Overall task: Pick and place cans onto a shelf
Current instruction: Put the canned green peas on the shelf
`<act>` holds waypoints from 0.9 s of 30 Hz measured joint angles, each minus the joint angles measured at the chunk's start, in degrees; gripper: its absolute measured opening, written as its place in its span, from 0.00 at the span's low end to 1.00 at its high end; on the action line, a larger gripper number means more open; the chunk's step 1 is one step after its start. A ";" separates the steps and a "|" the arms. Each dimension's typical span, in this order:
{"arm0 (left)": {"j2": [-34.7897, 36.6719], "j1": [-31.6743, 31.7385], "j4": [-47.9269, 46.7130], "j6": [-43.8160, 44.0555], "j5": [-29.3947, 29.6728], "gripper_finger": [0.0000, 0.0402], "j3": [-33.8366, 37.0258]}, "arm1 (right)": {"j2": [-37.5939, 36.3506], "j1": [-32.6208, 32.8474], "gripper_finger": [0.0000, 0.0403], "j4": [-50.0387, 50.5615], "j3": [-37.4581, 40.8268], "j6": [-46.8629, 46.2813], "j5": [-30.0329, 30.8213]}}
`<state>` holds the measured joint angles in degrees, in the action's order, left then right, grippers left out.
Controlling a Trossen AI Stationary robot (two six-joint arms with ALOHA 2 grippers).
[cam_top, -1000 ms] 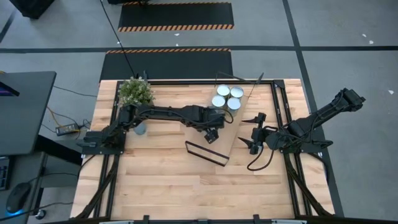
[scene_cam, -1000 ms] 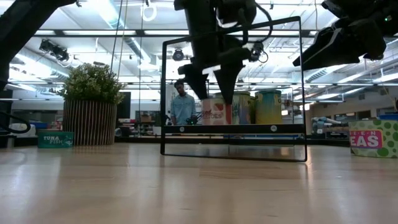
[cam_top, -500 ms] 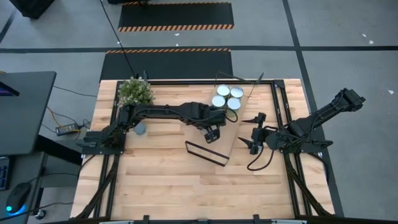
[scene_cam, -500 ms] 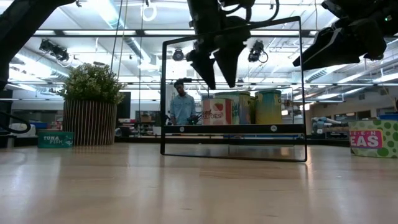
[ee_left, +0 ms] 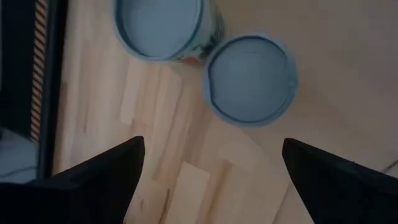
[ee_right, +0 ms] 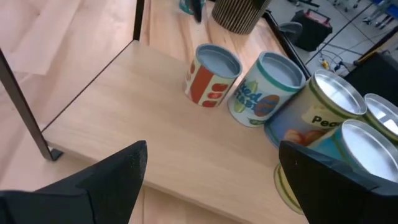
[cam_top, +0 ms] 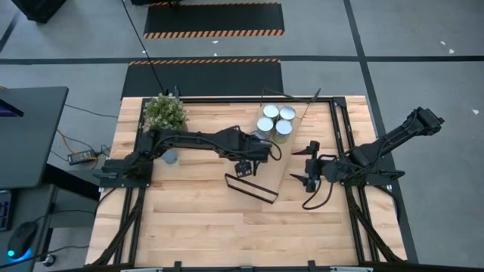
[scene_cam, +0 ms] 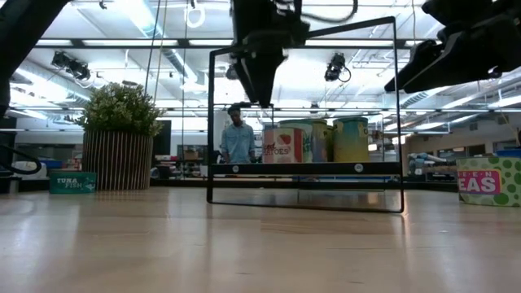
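Several cans (cam_top: pixel 275 119) stand upright in a cluster on the far end of the shelf (cam_top: pixel 266 170), a light-wood board with black wire ends. The low view shows them as a row (scene_cam: pixel 313 142). My left gripper (cam_top: pixel 243 168) hangs open above the shelf's middle, on the near side of the cluster, pointing steeply down. Two pale can tops (ee_left: pixel 249 76) lie beyond its fingers (ee_left: pixel 99 177). My right gripper (cam_top: pixel 305 163) waits open to the right of the shelf. It looks across the board (ee_right: pixel 155 124) at the cans (ee_right: pixel 212 74). Neither gripper holds anything.
A potted plant (cam_top: pixel 165 112) stands at the far left, with a loose can (cam_top: pixel 171 156) on the table beside it. In the low view a tuna tin (scene_cam: pixel 72 181) sits at the left and a peas tin (scene_cam: pixel 487 181) at the right. A person (scene_cam: pixel 238 138) stands behind.
My left gripper, open throughout, has risen from beside a can at the near edge of the cluster. It has shifted only a little across the table and has rolled about its own axis. The can stays standing on the shelf.
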<state>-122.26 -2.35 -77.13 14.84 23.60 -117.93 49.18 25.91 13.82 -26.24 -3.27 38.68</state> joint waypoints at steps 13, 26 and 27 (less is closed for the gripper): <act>17.01 -1.29 25.72 -3.32 2.84 0.96 19.94 | 2.28 0.64 0.92 -0.23 0.02 -2.18 0.57; 37.74 -3.29 62.89 -10.02 5.05 0.96 50.39 | 6.02 2.37 0.92 -7.42 0.01 -7.73 0.78; 38.94 -3.30 64.71 -11.41 5.01 0.96 51.81 | 6.54 2.23 0.92 -6.94 0.00 -8.95 0.68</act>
<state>-83.32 -5.65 -12.42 3.44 28.61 -66.12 55.72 28.14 6.89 -26.24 -12.22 39.36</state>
